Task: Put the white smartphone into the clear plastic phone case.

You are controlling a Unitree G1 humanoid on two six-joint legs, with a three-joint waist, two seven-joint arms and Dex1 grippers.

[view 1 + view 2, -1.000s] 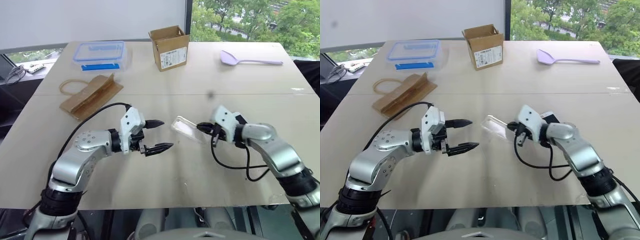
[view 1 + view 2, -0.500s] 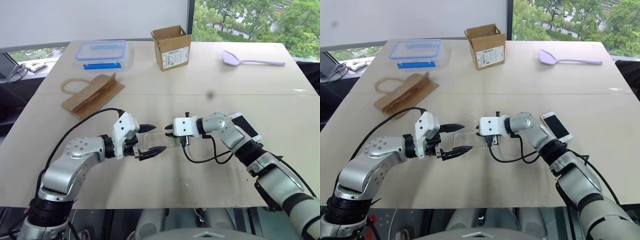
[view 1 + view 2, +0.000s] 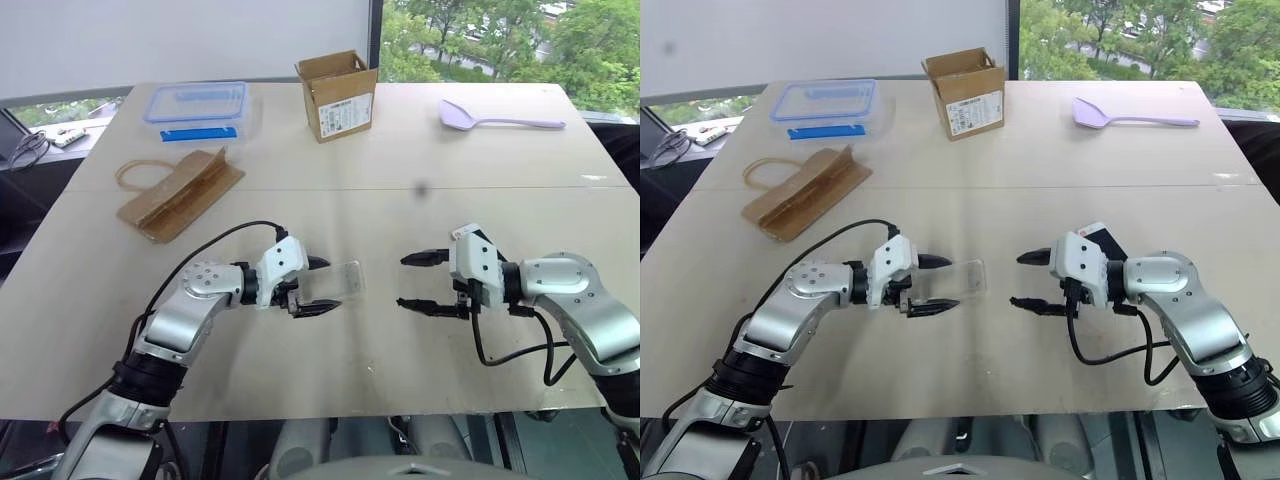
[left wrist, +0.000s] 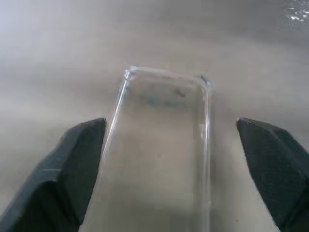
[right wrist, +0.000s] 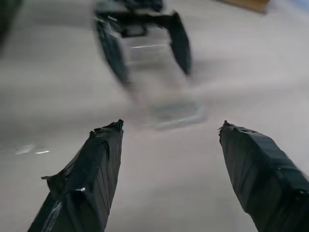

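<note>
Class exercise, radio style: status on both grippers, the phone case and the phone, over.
Left gripper open, straddling the clear phone case on the table. Right gripper open, empty, facing the case. White smartphone mostly hidden behind right wrist. Nothing else between grippers.

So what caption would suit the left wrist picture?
Open left tool straddling the clear plastic phone case on the table.

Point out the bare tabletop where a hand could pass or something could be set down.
Bare: the stretch between the cardboard box and the purple spoon, and the middle of the table beyond the grippers. Crowded: the far left with the food box and paper bag, and the near middle, where clear phone case lies between the pincers.
</note>
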